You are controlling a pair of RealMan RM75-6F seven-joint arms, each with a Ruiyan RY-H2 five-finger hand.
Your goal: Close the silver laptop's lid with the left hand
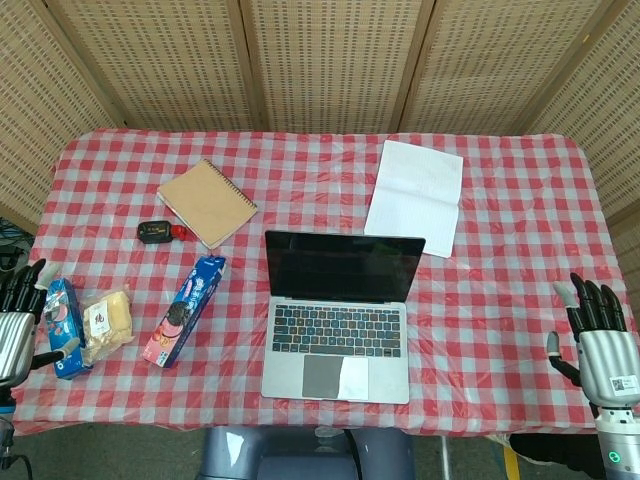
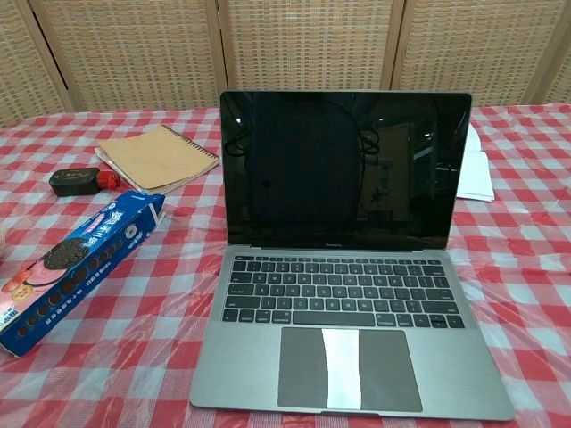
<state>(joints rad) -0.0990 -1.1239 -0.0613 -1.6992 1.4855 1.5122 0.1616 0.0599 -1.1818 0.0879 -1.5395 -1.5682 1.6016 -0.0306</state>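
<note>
1. The left hand (image 1: pixel 15 325) is low at the far left edge of the head view, just off the table's left side. Its fingers point up and are spread apart, w/ nothing in them. Only the head view shows it.
2. The right hand (image 1: pixel 592 335) is low at the far right edge, over the table's right edge. Fingers up and spread, thumb out to the side, holding nothing. Silver wrist below it.
3. Both hands are well apart from the silver laptop (image 1: pixel 340 312), which sits in the middle of the table near the front edge.
4. The laptop's lid (image 2: pixel 346 169) is up and open, screen dark. In the chest view the keys and touch pad face the robot.
5. The table has a red & white check cloth (image 1: pixel 500 250).
6. Just beside the left hand lies a small blue snack pack (image 1: pixel 62 325), touching a clear bag w/ pale snacks (image 1: pixel 106 320).
7. A long blue cookie box (image 1: pixel 184 309) lies tilted btwn that bag and the laptop.
8. Further back on the left: a brown spiral notebook (image 1: pixel 207 202) and a small black thing w/ a red bit (image 1: pixel 159 232) near its corner.
9. White paper (image 1: pixel 415 196) lies behind the laptop, to the right.
</note>
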